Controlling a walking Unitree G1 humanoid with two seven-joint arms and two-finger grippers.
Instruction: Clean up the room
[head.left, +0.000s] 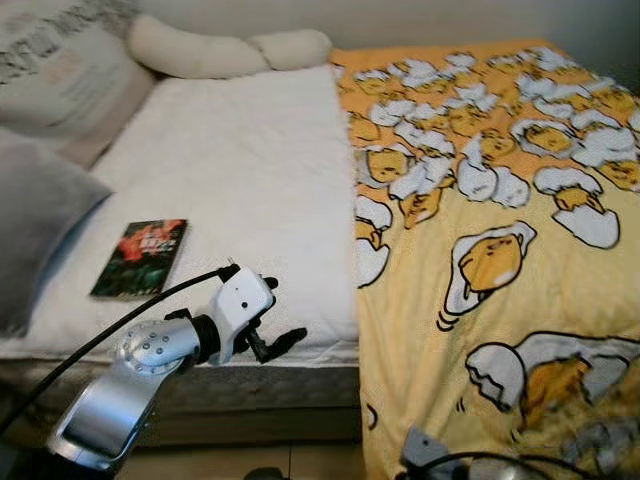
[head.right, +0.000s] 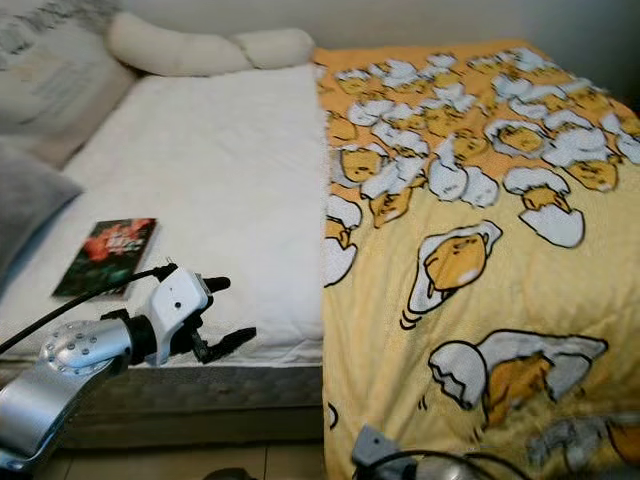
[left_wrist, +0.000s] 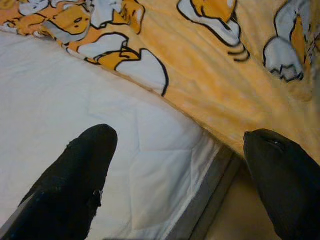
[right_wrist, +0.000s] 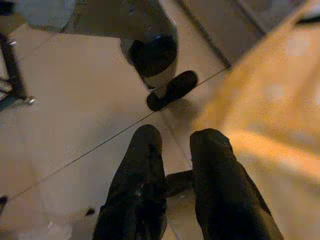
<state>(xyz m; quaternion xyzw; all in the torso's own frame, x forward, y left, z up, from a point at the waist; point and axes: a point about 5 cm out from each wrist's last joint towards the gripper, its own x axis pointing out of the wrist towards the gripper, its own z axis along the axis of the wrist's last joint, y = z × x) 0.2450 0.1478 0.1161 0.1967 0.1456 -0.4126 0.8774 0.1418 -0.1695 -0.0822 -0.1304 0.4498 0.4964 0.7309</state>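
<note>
1. We're facing a bed (head.left: 240, 170): white quilted mattress cover on the left half, yellow blanket (head.left: 500, 200) with an egg-character print on the right half, draping over the near edge toward the floor.
2. Blanket's left edge runs near-to-far roughly down the bed's middle, lying on top of the white cover.
3. A book (head.left: 140, 257) with a dark cover, red picture on it, lies flat on the white cover, near-left part of the bed, close to the near edge. Nothing touching it.
4. Far-left corner: a patterned pillow (head.left: 60, 70) and a long cream bolster (head.left: 215, 50) along the head end. A grey cushion (head.left: 35, 220) sits at the left edge, just left of the book.
5. Our left pincer (head.left: 268, 315) is over the near edge of the mattress, right of the book and apart from it, left of the blanket edge. Fingers (left_wrist: 75, 180) spread wide, holding nothing; wrist view looks past them at the white cover, mattress side and blanket edge.
6. Our right pincer (right_wrist: 175, 185) hangs low beside the draped blanket, pointing at the tiled floor (right_wrist: 65, 115). Fingers close together with a narrow gap, nothing between them.
7. The right wrist view catches one robot foot (right_wrist: 172, 90) on the tiles.
</note>
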